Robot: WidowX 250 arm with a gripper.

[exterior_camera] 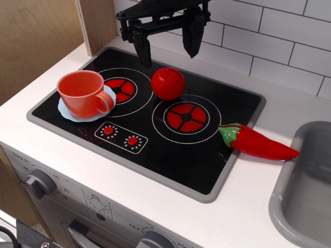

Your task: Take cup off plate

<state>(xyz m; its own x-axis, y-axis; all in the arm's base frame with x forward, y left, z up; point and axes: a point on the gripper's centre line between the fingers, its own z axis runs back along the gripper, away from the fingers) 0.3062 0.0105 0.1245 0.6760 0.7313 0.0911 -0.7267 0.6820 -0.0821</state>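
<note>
The orange-red toy cup (83,93) stands upright on the pale blue plate (69,112) at the left edge of the black stovetop, its loop handle pointing right and toward the front. My black gripper (167,45) hangs open and empty above the back of the stove, up and to the right of the cup, with a wide gap between its two fingers. It is well apart from the cup.
A round red tomato (167,83) sits between the two burners, just below my gripper. A red chili pepper (257,143) lies at the stove's right edge. A grey sink (305,191) is at the far right. A wooden panel (98,23) stands at back left.
</note>
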